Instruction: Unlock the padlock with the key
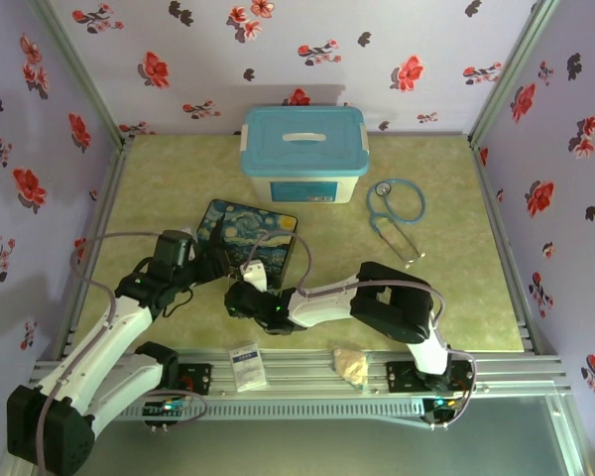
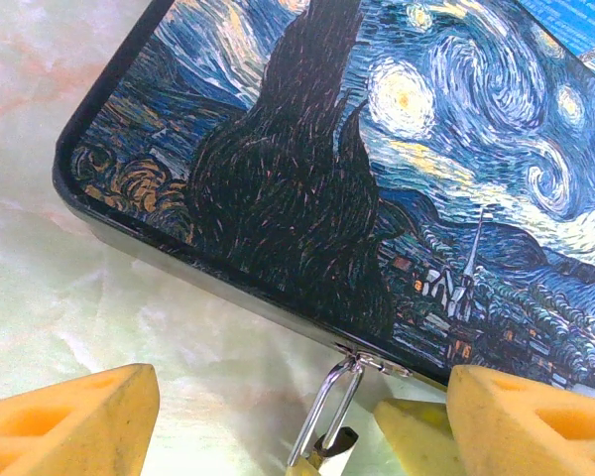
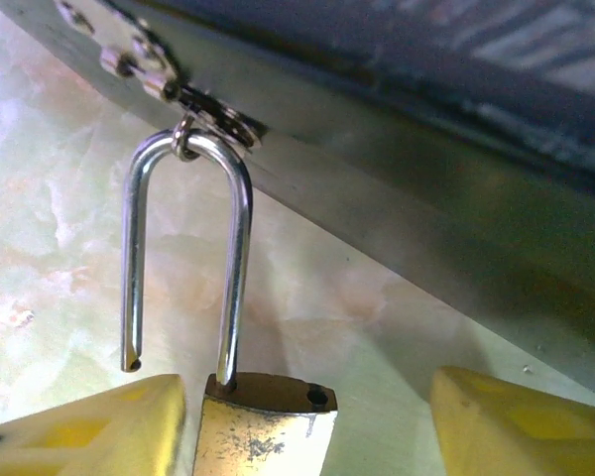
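Scuffed brass padlock lies on the marbled bench, its thin steel shackle hooked through the box clasp, one leg free, long axis running back between the right fingers — spread, clamping nothing — left fingers likewise open, empty.

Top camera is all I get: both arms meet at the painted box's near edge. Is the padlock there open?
Observer: Yes. On the right wrist camera, the loop of the padlock has one leg out of the lock.
Operator: So it's off the box?
Observer: No, the loop hangs from the clasp on the box.
Operator: Is a claw squeezing it?
Observer: No. The right gripper stands open, the padlock beside one finger.
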Controlling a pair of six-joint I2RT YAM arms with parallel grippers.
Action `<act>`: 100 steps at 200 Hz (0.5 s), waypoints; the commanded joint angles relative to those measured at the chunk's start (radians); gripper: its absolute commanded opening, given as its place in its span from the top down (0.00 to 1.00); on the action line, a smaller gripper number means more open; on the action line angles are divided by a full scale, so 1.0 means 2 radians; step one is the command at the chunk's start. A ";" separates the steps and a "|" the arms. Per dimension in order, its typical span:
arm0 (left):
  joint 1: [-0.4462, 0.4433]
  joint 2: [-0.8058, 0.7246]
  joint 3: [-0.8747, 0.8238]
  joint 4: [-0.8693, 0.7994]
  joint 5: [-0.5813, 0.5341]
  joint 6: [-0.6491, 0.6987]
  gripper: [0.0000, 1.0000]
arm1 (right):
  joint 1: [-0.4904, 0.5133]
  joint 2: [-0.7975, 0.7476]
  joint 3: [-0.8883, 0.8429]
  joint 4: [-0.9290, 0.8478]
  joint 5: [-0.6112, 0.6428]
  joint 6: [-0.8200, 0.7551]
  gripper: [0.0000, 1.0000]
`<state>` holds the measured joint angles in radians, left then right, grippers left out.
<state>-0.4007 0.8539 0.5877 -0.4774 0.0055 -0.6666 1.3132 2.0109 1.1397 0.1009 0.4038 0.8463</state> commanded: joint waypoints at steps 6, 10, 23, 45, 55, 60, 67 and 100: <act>0.003 -0.006 -0.009 0.012 0.008 0.008 0.23 | -0.001 0.022 0.008 -0.005 -0.006 0.010 0.45; 0.003 -0.006 -0.009 0.011 0.009 0.009 0.23 | -0.001 0.022 0.007 -0.004 -0.006 0.011 0.47; 0.003 -0.008 -0.008 0.011 0.008 0.009 0.24 | -0.001 0.022 0.001 0.000 -0.005 0.016 0.49; 0.003 -0.010 -0.006 0.009 0.009 0.012 0.23 | -0.002 0.020 -0.014 0.017 -0.001 0.021 0.57; 0.003 -0.010 -0.006 0.010 0.008 0.013 0.23 | -0.003 0.021 -0.018 0.021 -0.003 0.022 0.62; 0.004 -0.009 -0.007 0.010 0.007 0.012 0.23 | -0.003 0.019 -0.020 0.024 -0.002 0.023 0.64; 0.004 -0.009 -0.007 0.012 0.007 0.013 0.23 | -0.002 0.019 -0.022 0.025 -0.002 0.024 0.65; 0.004 -0.008 0.004 0.005 -0.005 0.019 0.22 | -0.002 0.004 -0.046 0.036 0.003 0.032 0.68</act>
<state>-0.4007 0.8490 0.5858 -0.4706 0.0051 -0.6655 1.3106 2.0201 1.1061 0.1699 0.4187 0.8734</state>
